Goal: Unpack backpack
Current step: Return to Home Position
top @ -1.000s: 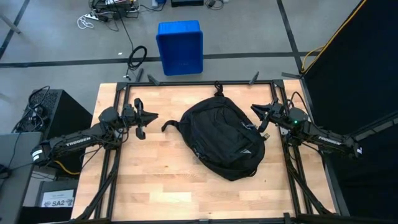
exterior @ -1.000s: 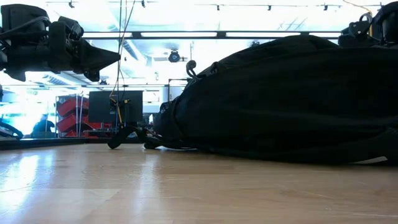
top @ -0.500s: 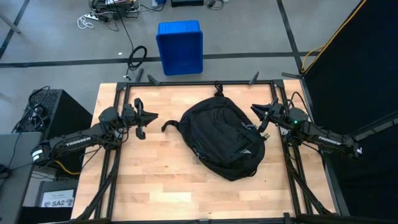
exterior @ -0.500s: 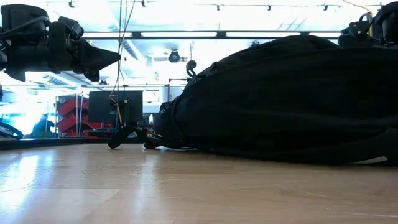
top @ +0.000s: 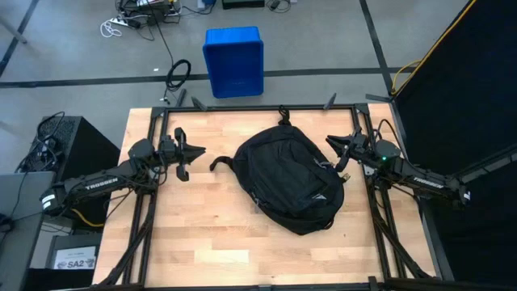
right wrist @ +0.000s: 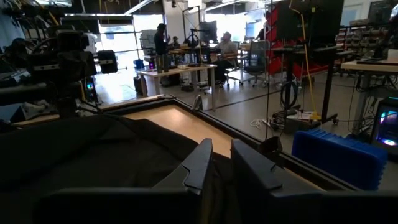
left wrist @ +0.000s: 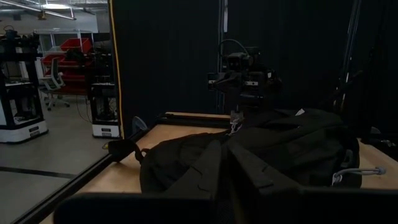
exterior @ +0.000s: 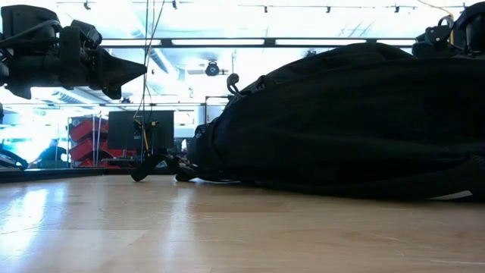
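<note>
The backpack (top: pixel 291 182) lies mid-table (top: pixel 202 234), apparently zipped, though the fabric is too dark to be sure. Its long axis slants from the far edge toward the near right corner. The right gripper (top: pixel 335 149) hangs just beside its far right flank — the nearer of the two — fingers drawn close together on nothing. The left gripper (top: pixel 196 151), likewise closed and empty, hovers well apart, beyond a loose strap (top: pixel 218 164).
</note>
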Robot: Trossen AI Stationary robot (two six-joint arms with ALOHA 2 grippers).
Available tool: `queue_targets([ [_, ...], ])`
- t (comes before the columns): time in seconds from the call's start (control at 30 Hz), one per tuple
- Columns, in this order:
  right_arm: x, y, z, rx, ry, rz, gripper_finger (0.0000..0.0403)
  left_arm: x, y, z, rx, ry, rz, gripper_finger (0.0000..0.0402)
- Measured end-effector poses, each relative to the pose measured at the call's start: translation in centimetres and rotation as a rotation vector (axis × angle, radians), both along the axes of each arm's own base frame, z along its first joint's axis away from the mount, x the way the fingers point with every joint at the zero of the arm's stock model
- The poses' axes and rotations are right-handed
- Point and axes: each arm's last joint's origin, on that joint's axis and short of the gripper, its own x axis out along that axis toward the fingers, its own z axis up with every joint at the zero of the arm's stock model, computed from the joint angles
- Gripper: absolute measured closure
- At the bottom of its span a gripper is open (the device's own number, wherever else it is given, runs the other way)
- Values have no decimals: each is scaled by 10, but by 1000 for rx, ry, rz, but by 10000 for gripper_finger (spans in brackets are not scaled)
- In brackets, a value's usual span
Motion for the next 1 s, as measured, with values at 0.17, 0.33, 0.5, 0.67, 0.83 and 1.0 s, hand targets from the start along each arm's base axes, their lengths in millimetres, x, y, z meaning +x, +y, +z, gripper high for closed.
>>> queue_targets([
  [0.17,0,0,0,0,0,0,376,0,0,0,0,0,0,402],
  [0.33,0,0,0,0,0,0,378,0,0,0,0,0,0,402],
  [0.5,0,0,0,0,0,0,371,0,0,0,0,0,0,402],
  [0.67,0,0,0,0,0,0,363,0,0,0,0,0,1,402],
  [0.83,0,0,0,0,0,0,357,0,0,0,0,0,0,402],
  [1.0,0,0,0,0,0,0,356,0,0,0,0,0,0,402],
])
